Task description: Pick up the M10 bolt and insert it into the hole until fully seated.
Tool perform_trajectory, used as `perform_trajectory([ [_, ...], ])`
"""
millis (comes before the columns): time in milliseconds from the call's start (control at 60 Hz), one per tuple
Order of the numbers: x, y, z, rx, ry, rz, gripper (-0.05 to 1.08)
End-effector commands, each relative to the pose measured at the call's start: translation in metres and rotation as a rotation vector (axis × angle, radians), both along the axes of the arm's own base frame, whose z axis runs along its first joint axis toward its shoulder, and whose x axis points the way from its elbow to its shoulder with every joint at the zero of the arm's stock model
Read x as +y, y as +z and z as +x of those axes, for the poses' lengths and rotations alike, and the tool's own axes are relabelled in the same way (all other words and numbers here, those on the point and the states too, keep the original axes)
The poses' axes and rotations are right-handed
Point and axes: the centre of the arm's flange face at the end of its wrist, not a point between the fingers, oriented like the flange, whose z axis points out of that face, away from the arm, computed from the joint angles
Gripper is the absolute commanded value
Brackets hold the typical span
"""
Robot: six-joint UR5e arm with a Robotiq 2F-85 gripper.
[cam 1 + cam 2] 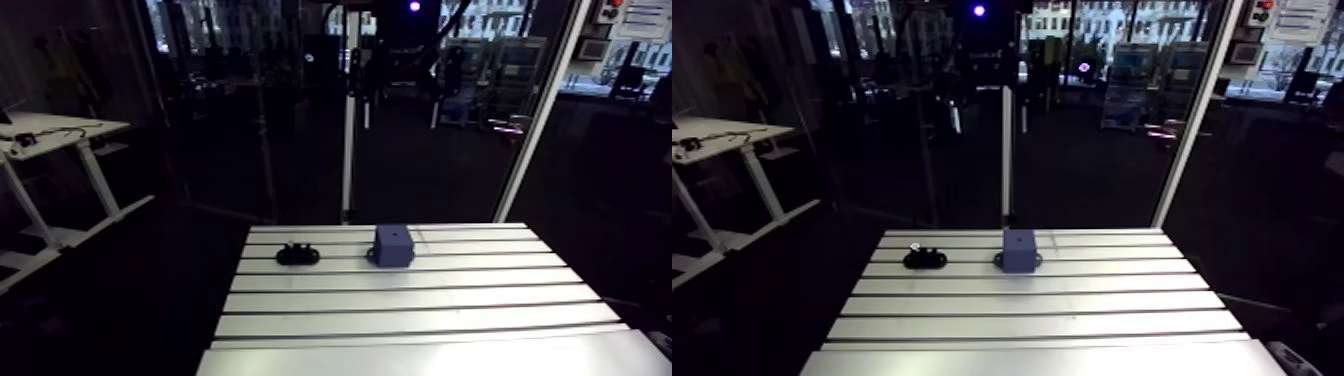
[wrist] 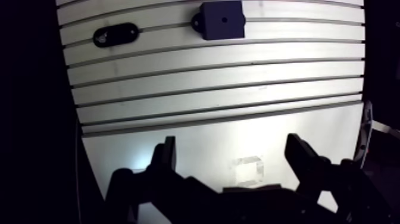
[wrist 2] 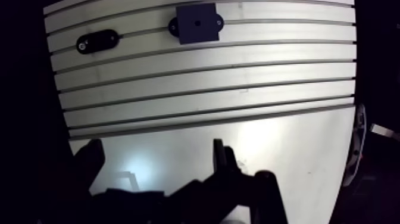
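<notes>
A small blue block (image 2: pixel 222 19) with a hole in its top face stands at the far end of the slotted table (image 2: pixel 214 77). To its left lies a black oval holder (image 2: pixel 115 34) with a small shiny part at one end, which may be the bolt; it is too small to tell. In the arm view the block (image 1: pixel 393 245) and the holder (image 1: pixel 297 254) sit side by side on the far slats. My gripper (image 2: pixel 231 149) hangs over the table's smooth near strip, far short of both. Its dark fingers (image 2: pixel 165 158) stand wide apart with nothing between them.
A small clear square patch (image 2: pixel 249 168) lies on the smooth plate under the gripper. The table's side edges drop off into dark floor on both sides. Several bare slats lie between the gripper and the two objects.
</notes>
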Motion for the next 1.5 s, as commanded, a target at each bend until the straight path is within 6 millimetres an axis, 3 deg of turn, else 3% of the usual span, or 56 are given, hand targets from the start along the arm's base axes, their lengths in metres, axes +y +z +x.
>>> perform_trajectory([
  [17, -0.008, -0.004, -0.032, 0.018, 0.089, -0.007, 0.01],
  [767, -0.008, -0.006, -0.032, 0.018, 0.082, -0.008, 0.01],
  [983, -0.015, -0.008, -0.038, 0.087, 0.089, -0.026, 0.01],
  [1433, -0.046, -0.054, -0.062, 0.079, 0.086, -0.047, 0.01],
  [1500, -0.059, -0.064, -0.063, 0.077, 0.081, -0.041, 0.01],
])
